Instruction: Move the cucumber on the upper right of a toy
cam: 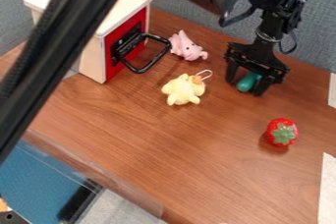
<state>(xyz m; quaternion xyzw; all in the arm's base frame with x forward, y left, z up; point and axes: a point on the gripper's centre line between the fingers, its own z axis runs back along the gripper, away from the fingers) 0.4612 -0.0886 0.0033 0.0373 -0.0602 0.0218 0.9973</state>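
The gripper [244, 88] hangs down over the table [164, 154], toward its far right corner and close to the far edge, where a grey partition [176, 6] rises. It is open: its two fingers stand apart, one on each side of the toy cucumber [245, 83], so that closing should pinch the green body across its sides. The cucumber lies low between them; with the black parts crowding round it, I can't be sure whether either finger touches it.

The arm [62, 46] crosses overhead from the upper left, leaving the wrist to point downward. That seems a sensible approach for a rounded thing that might roll if nudged from one side.

The yellow plush toy [183, 89] lies to the left of the gripper, well apart from it, its pale loop [205, 74] turned toward the far edge. Nearer that edge is the pink plush toy [187, 48], just beside the handle [139, 71] of the toy oven [125, 14], which stands at the far left. The toy strawberry [282, 132] rests toward the right edge with its leafy cap turned up.

The cucumber is already right of the yellow toy and slightly farther back, so this could be the grasp or the release; I'd judge either possible. If it must be lifted, a firm, centred squeeze matters, since an off-centre one could squirt the smooth body out.
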